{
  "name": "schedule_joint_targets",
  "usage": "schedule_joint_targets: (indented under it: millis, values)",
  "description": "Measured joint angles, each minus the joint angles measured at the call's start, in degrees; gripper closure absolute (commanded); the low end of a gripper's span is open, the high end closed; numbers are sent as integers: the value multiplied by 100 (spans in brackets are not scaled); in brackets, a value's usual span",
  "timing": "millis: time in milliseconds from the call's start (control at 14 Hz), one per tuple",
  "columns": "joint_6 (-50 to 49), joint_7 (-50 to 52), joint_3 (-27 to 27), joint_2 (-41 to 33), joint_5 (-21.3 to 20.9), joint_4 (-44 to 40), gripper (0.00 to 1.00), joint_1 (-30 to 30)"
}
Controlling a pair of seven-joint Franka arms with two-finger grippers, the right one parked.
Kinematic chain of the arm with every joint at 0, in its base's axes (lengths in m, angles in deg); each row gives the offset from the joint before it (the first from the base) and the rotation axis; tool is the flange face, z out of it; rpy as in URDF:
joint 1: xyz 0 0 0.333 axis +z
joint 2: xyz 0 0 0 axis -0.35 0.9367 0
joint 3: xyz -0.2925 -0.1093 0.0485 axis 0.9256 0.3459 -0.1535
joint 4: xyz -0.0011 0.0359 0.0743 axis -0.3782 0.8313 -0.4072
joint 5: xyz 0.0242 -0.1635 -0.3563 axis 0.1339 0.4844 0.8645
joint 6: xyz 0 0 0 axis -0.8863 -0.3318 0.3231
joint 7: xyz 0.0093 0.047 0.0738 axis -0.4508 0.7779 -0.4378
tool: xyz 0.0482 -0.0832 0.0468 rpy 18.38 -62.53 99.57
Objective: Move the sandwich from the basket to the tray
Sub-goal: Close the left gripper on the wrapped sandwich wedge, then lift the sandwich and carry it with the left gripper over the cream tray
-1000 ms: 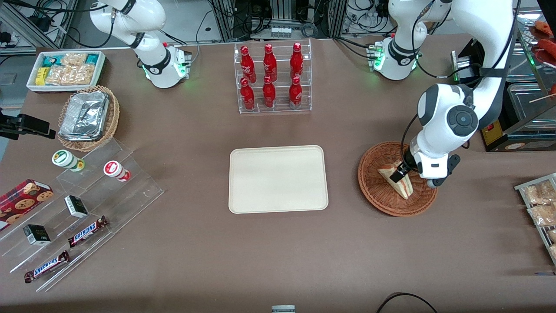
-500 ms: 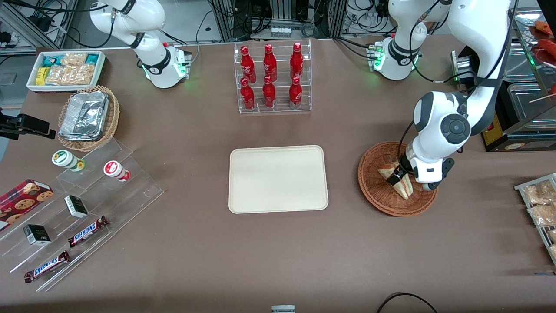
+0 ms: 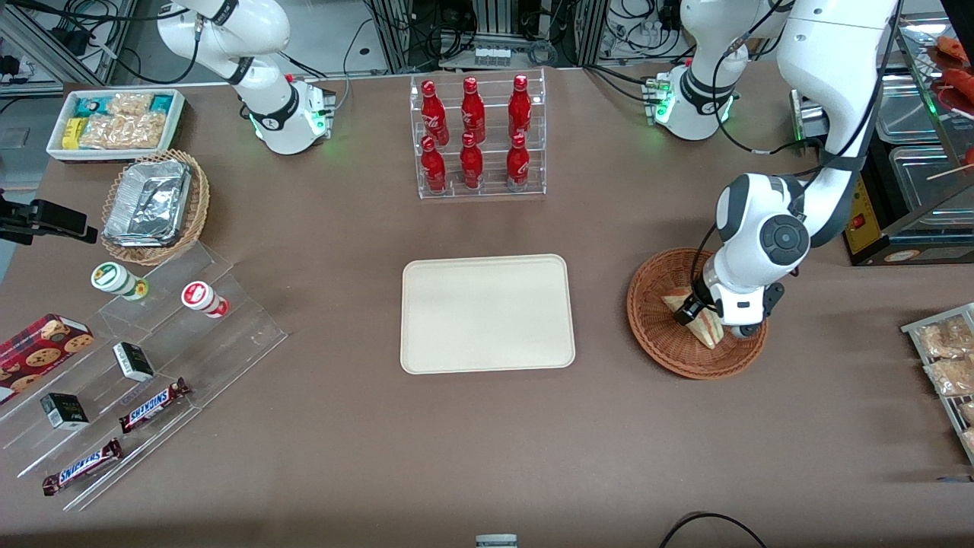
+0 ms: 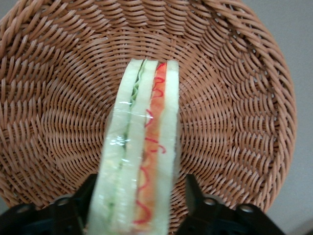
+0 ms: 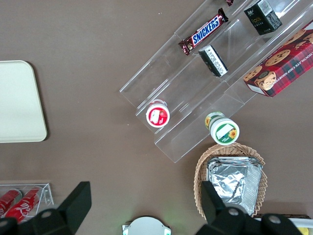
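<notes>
The sandwich, a pale wedge with red, orange and green filling, stands on edge in the reddish-brown wicker basket. My left gripper is down in the basket and open, one black finger on each side of the sandwich's thick end. One finger lies close against the bread; wicker shows in the gap between the bread and the other. The cream tray lies flat on the table beside the basket, toward the parked arm's end, with nothing on it.
A clear rack of red bottles stands farther from the front camera than the tray. A black box and a tray of packets sit at the working arm's end. Acrylic snack shelves, a tan foil-tray basket and a white bin fill the parked arm's end.
The left arm's wrist has swung lower and a little toward the tray, bringing the gripper down around the sandwich. The sandwich and basket have stayed where they were.
</notes>
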Motion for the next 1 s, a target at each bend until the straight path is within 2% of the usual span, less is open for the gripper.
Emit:
schedule_joint_targets:
  millis: [500, 786, 1000]
  values:
    - [-575, -697, -9, -373, -8, -123, 100, 1]
    - [-1571, -1033, 17, -487, -8, -920, 100, -17]
    - [-1963, -1074, 65, -395, -8, -1510, 100, -335]
